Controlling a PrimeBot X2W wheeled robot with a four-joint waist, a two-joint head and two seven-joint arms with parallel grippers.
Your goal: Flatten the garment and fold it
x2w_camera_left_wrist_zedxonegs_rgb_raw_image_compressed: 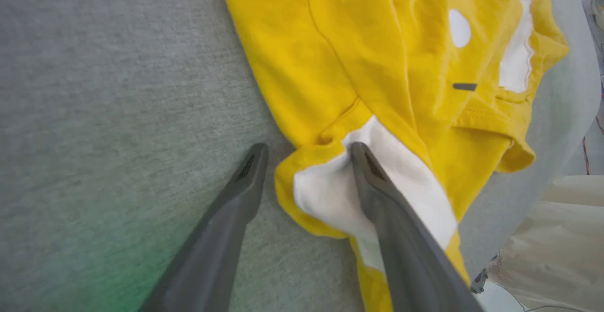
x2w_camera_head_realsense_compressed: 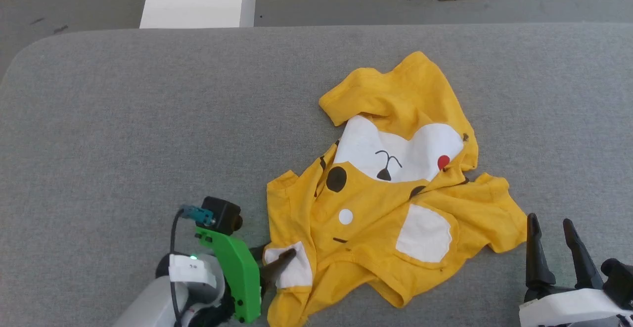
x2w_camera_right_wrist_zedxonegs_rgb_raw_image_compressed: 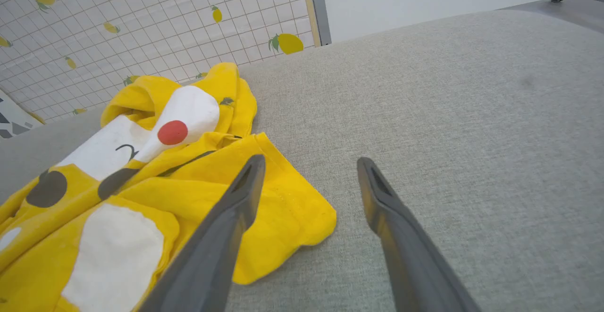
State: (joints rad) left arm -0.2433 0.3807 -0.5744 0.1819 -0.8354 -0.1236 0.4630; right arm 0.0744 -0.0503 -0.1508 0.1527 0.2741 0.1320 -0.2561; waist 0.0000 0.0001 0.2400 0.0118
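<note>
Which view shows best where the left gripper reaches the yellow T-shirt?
Left wrist view: the left gripper straddles the T-shirt's edge, one finger over a white patch, one over grey surface. The head view shows this small; the right wrist view shows another corner.

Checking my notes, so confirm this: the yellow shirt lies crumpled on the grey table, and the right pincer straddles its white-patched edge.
Wrong arm: the left pincer straddles the white-patched edge of the shirt, as the left wrist view shows. The rest stands.
</note>
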